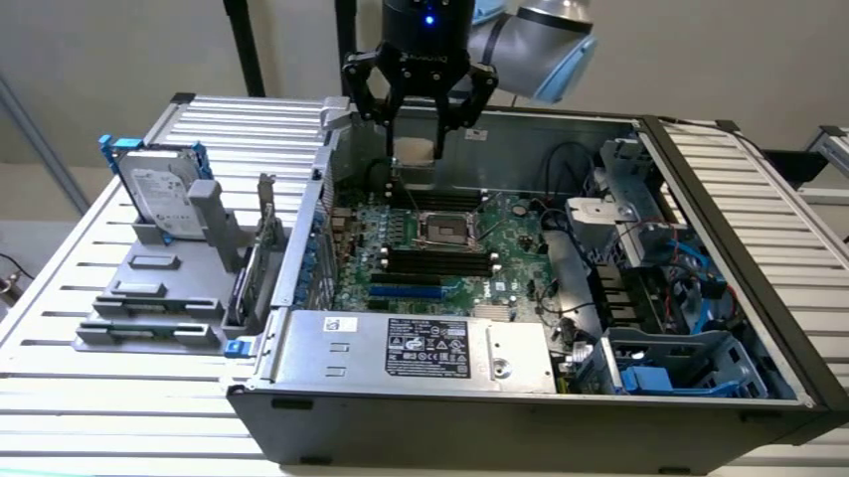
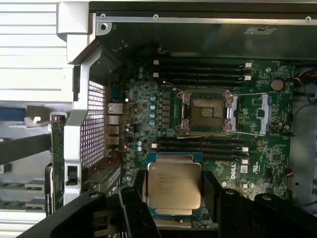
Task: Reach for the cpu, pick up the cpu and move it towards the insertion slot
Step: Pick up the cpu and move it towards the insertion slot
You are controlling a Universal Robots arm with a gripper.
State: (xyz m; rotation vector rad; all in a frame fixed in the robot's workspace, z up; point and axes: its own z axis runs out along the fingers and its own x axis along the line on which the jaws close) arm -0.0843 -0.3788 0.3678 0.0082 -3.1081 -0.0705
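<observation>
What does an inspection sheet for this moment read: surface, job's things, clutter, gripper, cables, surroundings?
Surface: slatted metal table carrying an open computer case.
Job's things: cpu held between the gripper's fingers, above the motherboard; insertion slot open, nothing in it.
Clutter: hard drive upright in a grey holder beside the case.
Gripper: gripper shut on the cpu, raised over the case's far side.
Cables: black bundle and blue cables inside the case.
Surroundings: plain wall, dark poles behind.
</observation>
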